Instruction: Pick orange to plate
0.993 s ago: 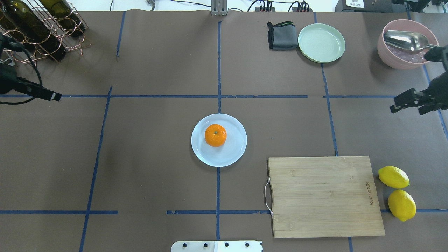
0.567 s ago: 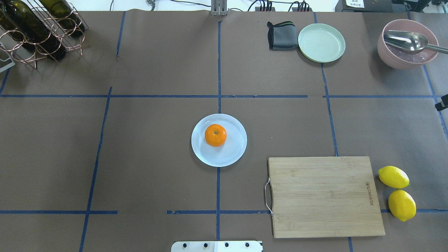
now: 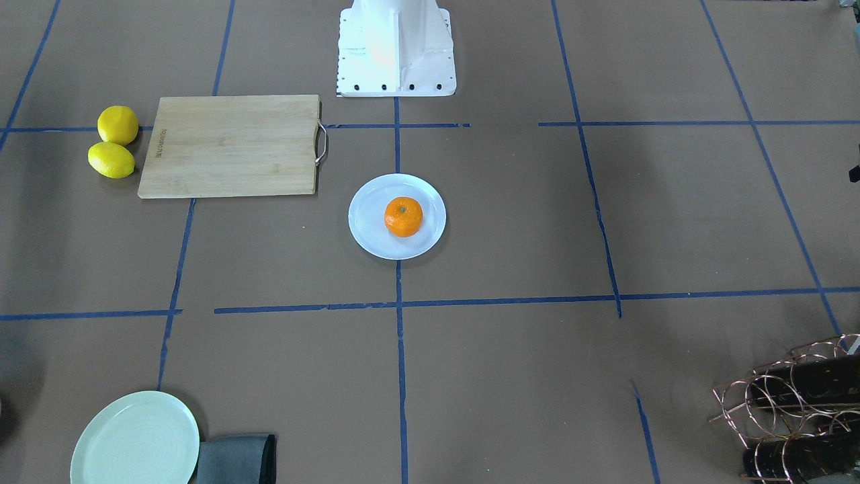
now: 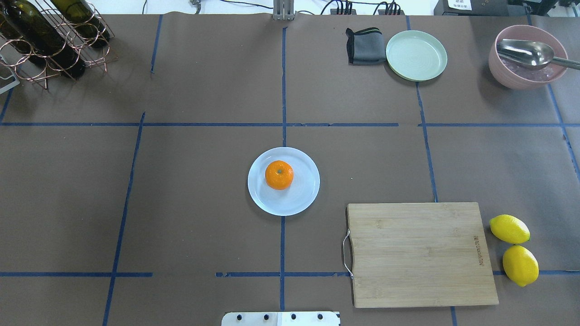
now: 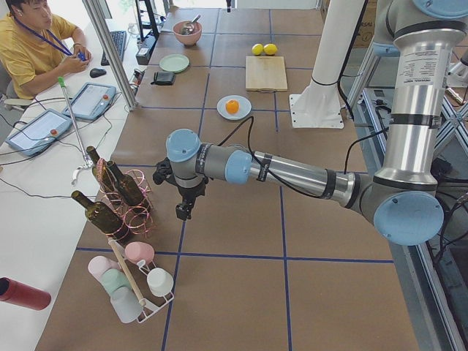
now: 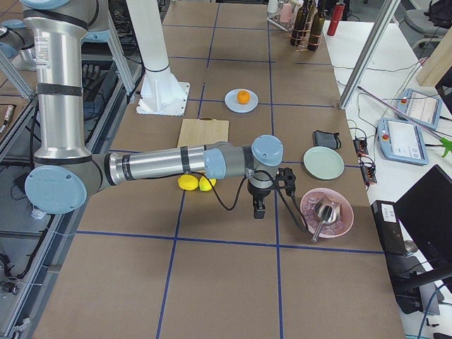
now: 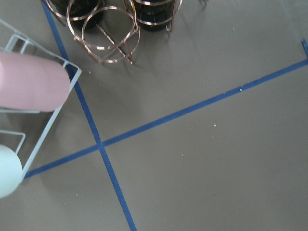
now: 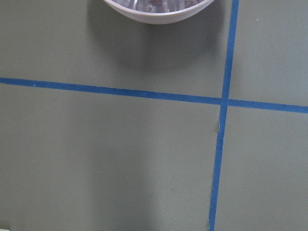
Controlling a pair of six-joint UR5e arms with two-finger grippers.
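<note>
The orange (image 4: 279, 174) sits stem dimple up on the pale bluish-white plate (image 4: 299, 199) at the table's middle, slightly toward the far left of the plate's centre. Nothing touches it. Both grippers are far from it and out of the overhead view. My left gripper (image 5: 184, 212) hangs over the table beside the wine rack at the left end. My right gripper (image 6: 258, 210) hangs near the pink bowl at the right end. Only the side views show them, and both are open. The wrist views show table and tape lines, with parts of the wine rack and cup rack in the left one and the pink bowl's edge in the right.
A wooden cutting board (image 4: 421, 253) lies near right, with two lemons (image 4: 509, 228) beside it. A pale green plate (image 4: 416, 55) and grey cloth (image 4: 364, 46) are far right, a pink bowl (image 4: 521, 77) holding a spoon beyond. Wine rack (image 4: 50, 40) far left; cup rack (image 5: 131, 281) next to it.
Both grippers have drawn outward and left the overhead view, the left one past the left edge, the right one past the right edge. The orange and plate have not moved.
</note>
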